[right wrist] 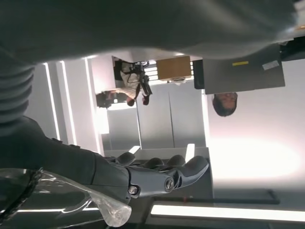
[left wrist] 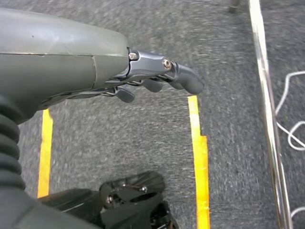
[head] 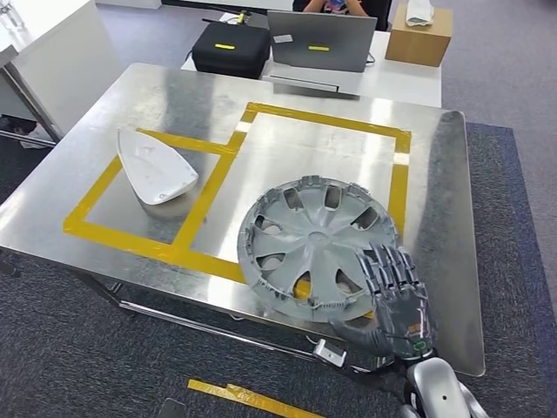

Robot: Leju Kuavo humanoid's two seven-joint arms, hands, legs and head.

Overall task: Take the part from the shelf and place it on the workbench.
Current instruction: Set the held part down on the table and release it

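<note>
Hubcap (head: 314, 242), grey plastic, lies flat on the steel table (head: 157, 96), near the front edge toward the right corner. Its front rim stops just short of that edge and covers part of the yellow tape outline (head: 323, 120) marking the right-hand box.

Right hand (head: 394, 292) hovers above the hubcap's front-right rim, fingers extended flat over the top, thumb clear of the rim: it holds nothing. Right wrist view agrees, fingers (right wrist: 183, 174) out straight against the room and ceiling.

Left hand (left wrist: 158, 78) hangs over grey carpet (left wrist: 144, 138) beside the table's steel leg rail (left wrist: 268, 119), fingers loosely apart, holding nothing.

White moulded cover (head: 157, 165) sits in the left taped box, near the table's left edge, well apart from the hubcap.

Bare steel: back half of the right box and a strip along the right edge.

Behind the table's far edge: black case (head: 231, 48), open laptop (head: 320, 41), cardboard box (head: 419, 35) with something white on top. No legible writing.
</note>
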